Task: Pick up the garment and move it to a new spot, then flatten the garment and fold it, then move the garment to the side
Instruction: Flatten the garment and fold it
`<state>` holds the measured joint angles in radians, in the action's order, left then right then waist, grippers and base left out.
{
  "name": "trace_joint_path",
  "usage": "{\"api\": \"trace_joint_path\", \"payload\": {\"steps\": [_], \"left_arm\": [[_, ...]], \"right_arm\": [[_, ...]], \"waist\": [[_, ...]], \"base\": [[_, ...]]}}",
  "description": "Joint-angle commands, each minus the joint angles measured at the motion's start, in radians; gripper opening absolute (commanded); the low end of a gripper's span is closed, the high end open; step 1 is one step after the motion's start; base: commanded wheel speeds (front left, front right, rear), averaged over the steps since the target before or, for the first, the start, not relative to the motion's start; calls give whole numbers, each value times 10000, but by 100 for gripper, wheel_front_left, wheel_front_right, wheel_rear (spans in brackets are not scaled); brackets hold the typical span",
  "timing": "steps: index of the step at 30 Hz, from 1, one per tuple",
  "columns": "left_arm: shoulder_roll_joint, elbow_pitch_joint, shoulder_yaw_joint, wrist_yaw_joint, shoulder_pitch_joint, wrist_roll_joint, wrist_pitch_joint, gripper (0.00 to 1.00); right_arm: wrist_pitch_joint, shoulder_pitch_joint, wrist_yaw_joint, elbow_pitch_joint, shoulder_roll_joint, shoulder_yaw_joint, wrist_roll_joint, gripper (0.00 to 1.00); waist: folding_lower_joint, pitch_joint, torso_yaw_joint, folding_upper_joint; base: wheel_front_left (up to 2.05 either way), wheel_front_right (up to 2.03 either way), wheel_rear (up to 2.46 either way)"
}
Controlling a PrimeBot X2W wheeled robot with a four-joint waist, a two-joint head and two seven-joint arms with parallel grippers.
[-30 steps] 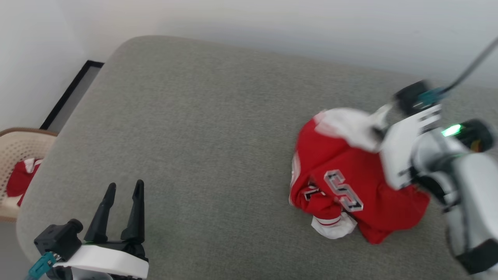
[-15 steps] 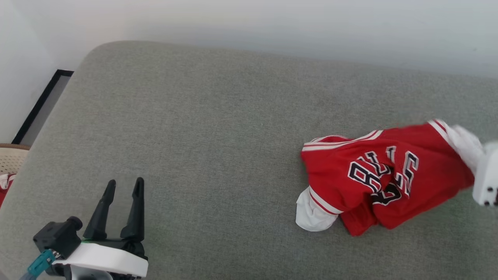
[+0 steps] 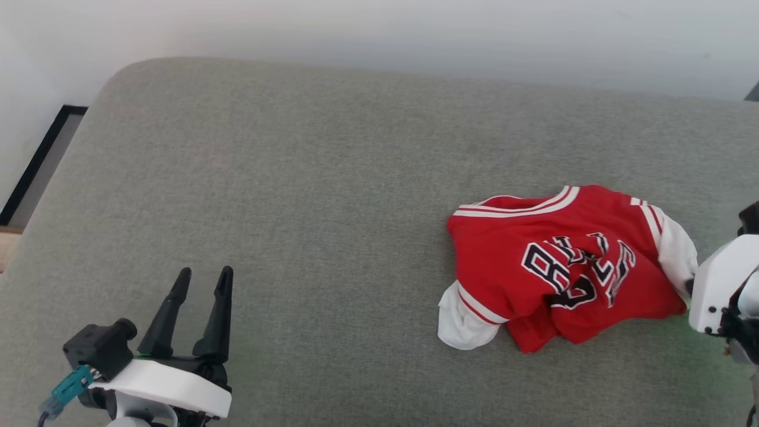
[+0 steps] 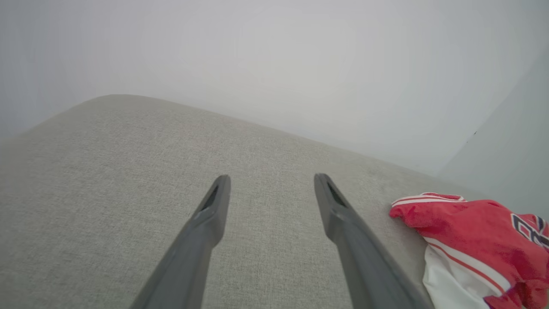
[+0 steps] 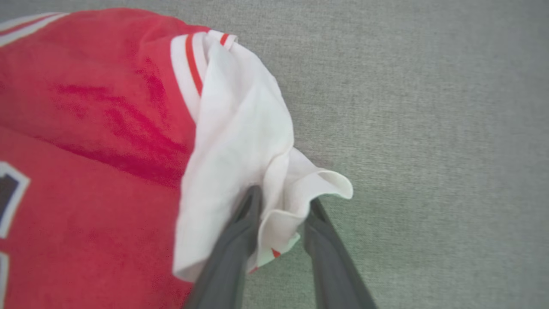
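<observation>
The garment [image 3: 563, 267], a red jersey with black lettering and striped trim, lies crumpled on the right side of the grey cushion [image 3: 326, 178]. A white lining flap pokes out at its lower left. In the right wrist view my right gripper [image 5: 283, 199] sits at the garment's [image 5: 107, 150] white lining edge. Its fingers are slightly parted, with a fold of white cloth lying between them. Its white wrist housing [image 3: 717, 284] shows at the head view's right edge. My left gripper [image 3: 201, 276] stands open and empty at the lower left, far from the garment [image 4: 472, 240].
A pale wall runs behind the cushion. Off its rounded left end are a black-framed strip [image 3: 35, 160] and a tan edge [image 3: 9, 243]. Bare grey fabric stretches between my left gripper [image 4: 270, 182] and the jersey.
The head camera has shifted. The jersey, held up by my right gripper a second ago, now lies settled on the cushion, and the right fingers have parted. The left gripper is still open but has moved a little sideways.
</observation>
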<state>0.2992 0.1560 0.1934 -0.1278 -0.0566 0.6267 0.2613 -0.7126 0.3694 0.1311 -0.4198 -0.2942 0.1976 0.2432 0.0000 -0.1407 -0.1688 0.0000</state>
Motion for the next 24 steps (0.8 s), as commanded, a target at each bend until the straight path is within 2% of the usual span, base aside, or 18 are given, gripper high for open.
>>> {"api": "trace_joint_path", "payload": {"steps": [1, 7, 12, 19, 20, 24], "left_arm": [[148, 77, 188, -36, -195, 274, 52, 100], [879, 474, 1243, -36, -631, 982, -214, 100], [1357, 472, 2073, -36, -1098, 1547, -1196, 100], [1641, 312, 2824, -4, -1527, 1827, -2872, 100], [1641, 312, 2824, -4, -1527, 1827, -2872, 100], [1650, 183, 3217, 140, -1681, 1978, -3939, 100]], "right_arm": [[2, 88, -7, 105, -145, -171, 67, 100], [272, -99, -7, 1004, -383, -452, 499, 100], [1080, -341, -7, 2180, -11, -283, 620, 100], [3043, -657, -5, 3700, 849, -194, 240, 100], [3043, -657, -5, 3700, 849, -194, 240, 100], [4626, -845, -7, 4445, 1215, -371, -275, 100]], "waist": [[0, 89, 122, 0], [0, 315, 610, 0], [0, 481, 1166, 0], [0, 525, 2156, 0], [0, 525, 2156, 0], [0, 415, 2733, 0]], "base": [[0, 0, 0], [0, 0, 0], [0, 0, 0], [0, 0, 0], [0, 0, 0], [0, 0, 0]]}}
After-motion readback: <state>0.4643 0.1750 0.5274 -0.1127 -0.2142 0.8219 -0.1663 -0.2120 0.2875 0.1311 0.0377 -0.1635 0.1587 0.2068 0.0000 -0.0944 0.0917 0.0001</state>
